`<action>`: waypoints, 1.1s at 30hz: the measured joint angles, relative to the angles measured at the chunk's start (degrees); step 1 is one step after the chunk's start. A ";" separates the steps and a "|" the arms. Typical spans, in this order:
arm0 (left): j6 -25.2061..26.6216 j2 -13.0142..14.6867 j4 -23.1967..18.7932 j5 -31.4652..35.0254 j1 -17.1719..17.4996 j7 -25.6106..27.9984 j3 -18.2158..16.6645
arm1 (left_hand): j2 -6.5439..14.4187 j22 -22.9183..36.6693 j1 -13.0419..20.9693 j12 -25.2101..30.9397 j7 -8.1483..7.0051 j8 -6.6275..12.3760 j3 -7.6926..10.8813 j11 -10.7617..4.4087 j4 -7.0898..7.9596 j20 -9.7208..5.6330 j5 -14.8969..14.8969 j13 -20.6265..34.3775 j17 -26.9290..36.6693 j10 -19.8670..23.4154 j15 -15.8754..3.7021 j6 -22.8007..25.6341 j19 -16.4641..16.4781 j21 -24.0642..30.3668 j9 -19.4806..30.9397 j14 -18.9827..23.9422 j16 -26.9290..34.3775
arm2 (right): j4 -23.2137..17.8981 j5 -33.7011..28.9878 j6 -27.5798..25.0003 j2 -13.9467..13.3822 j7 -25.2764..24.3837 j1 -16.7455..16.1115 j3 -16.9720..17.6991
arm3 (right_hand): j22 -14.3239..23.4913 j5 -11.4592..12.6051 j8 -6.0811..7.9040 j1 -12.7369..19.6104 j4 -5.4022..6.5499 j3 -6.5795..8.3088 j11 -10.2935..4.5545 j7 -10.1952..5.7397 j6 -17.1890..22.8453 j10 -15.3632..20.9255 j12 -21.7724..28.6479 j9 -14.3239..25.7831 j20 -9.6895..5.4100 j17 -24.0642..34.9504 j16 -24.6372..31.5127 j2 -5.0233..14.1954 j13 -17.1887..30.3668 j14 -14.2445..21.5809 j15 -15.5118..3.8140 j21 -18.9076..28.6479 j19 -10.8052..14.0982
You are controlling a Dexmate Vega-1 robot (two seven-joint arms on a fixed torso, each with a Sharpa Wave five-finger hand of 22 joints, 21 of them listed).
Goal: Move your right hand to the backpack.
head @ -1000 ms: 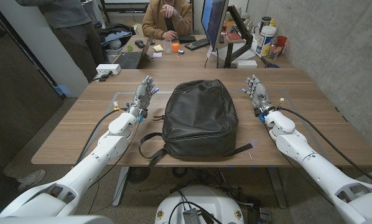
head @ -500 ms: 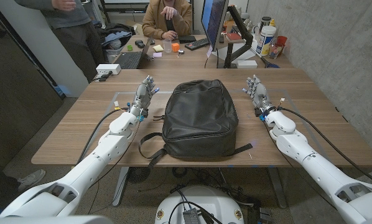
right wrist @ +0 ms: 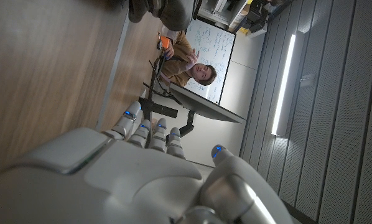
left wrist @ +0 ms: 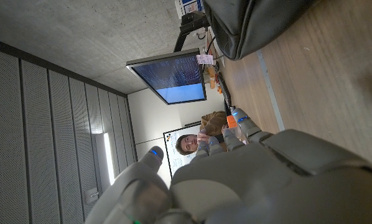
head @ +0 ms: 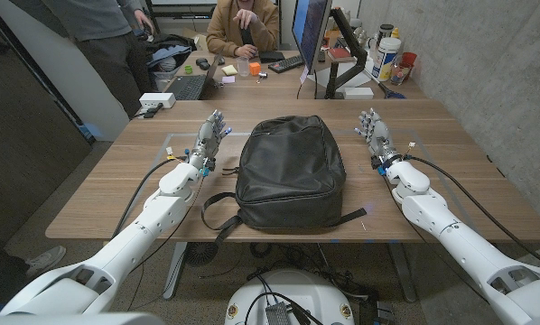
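The backpack point(head: 290, 171) lies flat between our hands; it looks soft and slack, best touched on its padded side. Our right hand point(head: 374, 131), beside it, is empty, fingers apart.

Bare wood lies between the right hand point(head: 375, 135) and the backpack point(head: 290, 171), so that hand has open table point(head: 451, 171) on its inner side with nothing standing in the gap. Nearer the robot, a strap point(head: 338, 219) trails from the bag's bottom toward the right arm. On the other side, the left hand point(head: 209, 142) stands near the bag, with a looped strap point(head: 218, 209) beside its arm. A monitor point(head: 311, 36) and clutter stand beyond the far edge.
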 measured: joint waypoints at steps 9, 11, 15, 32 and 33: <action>-0.03 -0.02 0.09 -0.01 -0.02 -0.09 0.02 | 0.00 0.00 0.00 0.00 0.00 0.00 0.00 0.00 0.00 0.00 -0.02 0.00 0.00 0.00 0.00 0.00 0.00 -0.22 0.00 0.00 0.00 | 0.23 -0.09 0.25 -0.06 0.66 0.21 -0.03 | -0.26 0.00 0.00 0.00 0.00 0.00 -0.17 -0.80 -0.81 -4.53 -2.10 -0.16 0.00 0.00 -1.57 0.00 -0.17 -3.13 0.00 -1.70 0.00; -0.03 -0.02 0.14 -0.02 -0.02 -0.13 0.02 | 0.00 0.00 0.00 0.00 0.00 0.00 -0.04 0.00 -0.04 0.00 -0.02 0.00 0.00 0.00 0.00 0.00 0.00 -0.22 0.00 0.00 -0.01 | 0.14 -0.24 0.33 -0.17 0.67 0.21 -0.03 | -0.33 0.00 0.00 0.00 0.00 0.00 -0.02 -0.77 -0.79 -3.65 -1.98 -0.16 0.00 0.01 -1.57 0.00 -0.17 -3.13 0.00 -1.93 0.00; -0.03 -0.02 0.19 -0.05 -0.02 -0.16 0.02 | 0.00 0.00 0.00 0.00 0.00 0.00 -0.26 0.00 -0.25 0.00 -0.02 0.00 0.00 0.00 0.00 0.00 0.00 -0.22 0.00 0.00 -0.01 | -0.06 -0.28 0.33 -0.31 0.65 0.19 -0.03 | -0.33 0.00 0.00 0.00 0.00 0.00 -0.21 -0.48 -0.49 -3.07 -1.76 -0.15 0.00 0.01 -1.57 0.00 -0.16 -3.13 0.00 -1.93 0.00; -0.07 -0.04 0.22 -0.22 0.14 -0.26 0.00 | 0.00 -0.01 0.00 0.00 0.01 0.00 -0.26 0.00 -0.25 0.00 -0.03 0.00 -0.01 0.00 0.00 0.01 0.00 -0.44 -0.01 0.00 -0.01 | -1.69 -0.92 0.23 -1.31 -0.25 -0.60 0.20 | -0.32 0.00 0.00 0.00 0.00 0.01 -0.20 0.06 0.04 -2.46 -1.76 0.00 0.00 0.01 -1.56 0.00 -0.16 -3.12 0.01 -2.33 0.00; -0.07 -0.04 0.22 -0.22 0.17 -0.26 -0.01 | 0.00 -0.01 0.00 0.00 0.01 0.00 -0.25 0.00 -0.25 0.03 -0.03 0.00 -0.01 0.00 0.00 0.01 0.04 -0.44 -0.01 0.00 -0.01 | -1.80 -1.00 0.21 -1.38 -0.34 -0.63 0.22 | -0.32 0.00 0.00 0.00 0.00 0.01 -0.20 0.14 0.13 -2.46 -1.76 0.00 0.00 0.01 -1.56 0.00 -0.16 -3.12 0.01 -2.33 0.00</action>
